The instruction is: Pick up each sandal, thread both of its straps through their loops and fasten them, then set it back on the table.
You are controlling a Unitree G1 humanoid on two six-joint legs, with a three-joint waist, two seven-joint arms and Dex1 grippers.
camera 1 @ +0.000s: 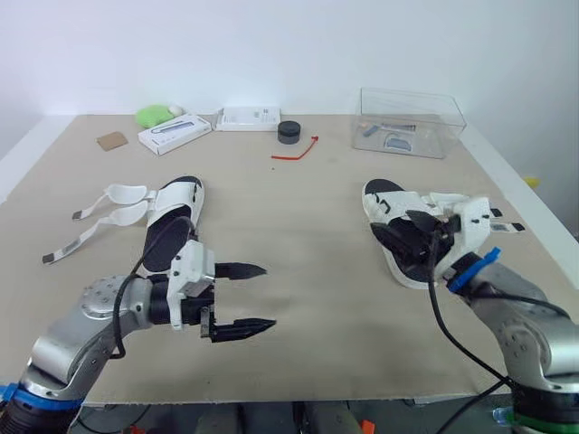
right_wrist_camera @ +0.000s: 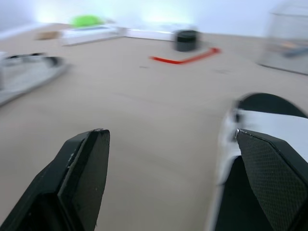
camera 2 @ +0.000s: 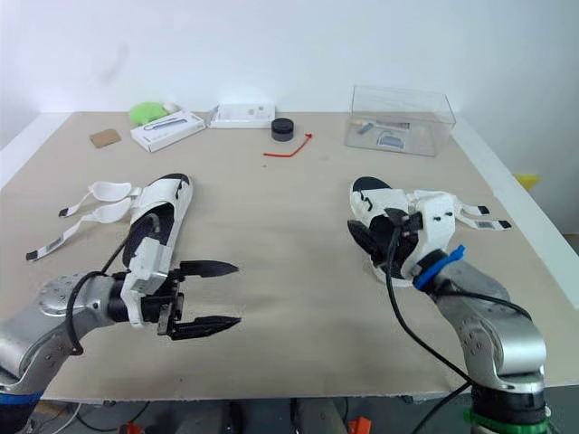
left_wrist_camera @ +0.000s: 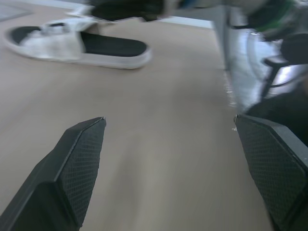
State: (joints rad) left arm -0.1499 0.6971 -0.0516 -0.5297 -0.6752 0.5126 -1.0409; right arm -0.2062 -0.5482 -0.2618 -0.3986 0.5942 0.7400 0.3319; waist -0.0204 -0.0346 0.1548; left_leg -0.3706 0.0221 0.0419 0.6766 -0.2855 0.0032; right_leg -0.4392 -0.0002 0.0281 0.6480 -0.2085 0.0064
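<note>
The right claw (right_wrist_camera: 169,132) has its fingers wide apart and sits low over the right sandal (camera 2: 432,220), with one finger above the black footbed (contact cannot be confirmed). The left claw (camera 1: 253,297) is likewise spread and empty, over bare bench (camera 1: 317,235) beside the near end of the left sandal (camera 1: 175,206), whose straps (camera 1: 125,192) lie loose. The step in hand is judged to be pick-up of the right sandal. The next move calls for closing on its edge and lifting. The loops are too small to make out, and the right arm covers part of the footbed.
</note>
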